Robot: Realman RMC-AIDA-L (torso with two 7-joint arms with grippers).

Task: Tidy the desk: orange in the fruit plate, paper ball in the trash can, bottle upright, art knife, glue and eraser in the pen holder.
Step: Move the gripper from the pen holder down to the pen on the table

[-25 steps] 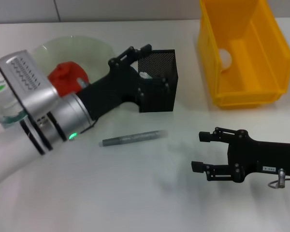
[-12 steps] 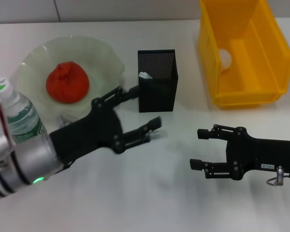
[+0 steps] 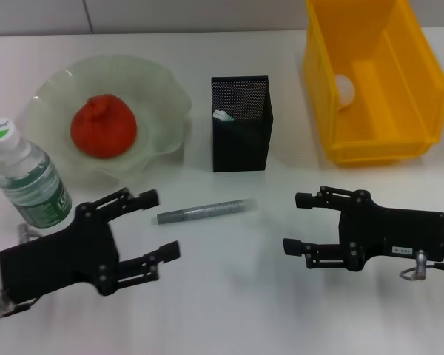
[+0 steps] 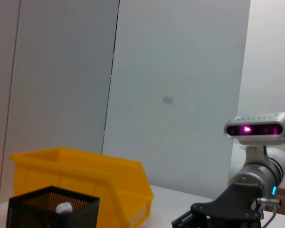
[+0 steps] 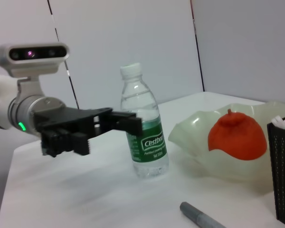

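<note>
Both grippers hover spread and empty: left gripper [image 3: 155, 225] near the upright bottle [image 3: 27, 180], right gripper [image 3: 299, 222] facing it, grey pen [image 3: 205, 211] between them.

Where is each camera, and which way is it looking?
Head view: up on the robot's head, looking down at the desk; both the left gripper and the right gripper show.
Left wrist view: low on the left arm, facing the trash can, pen holder and the other arm.
Right wrist view: low on the right arm, facing the bottle, orange and fruit plate.
Shared: all three show the pen holder.
</note>
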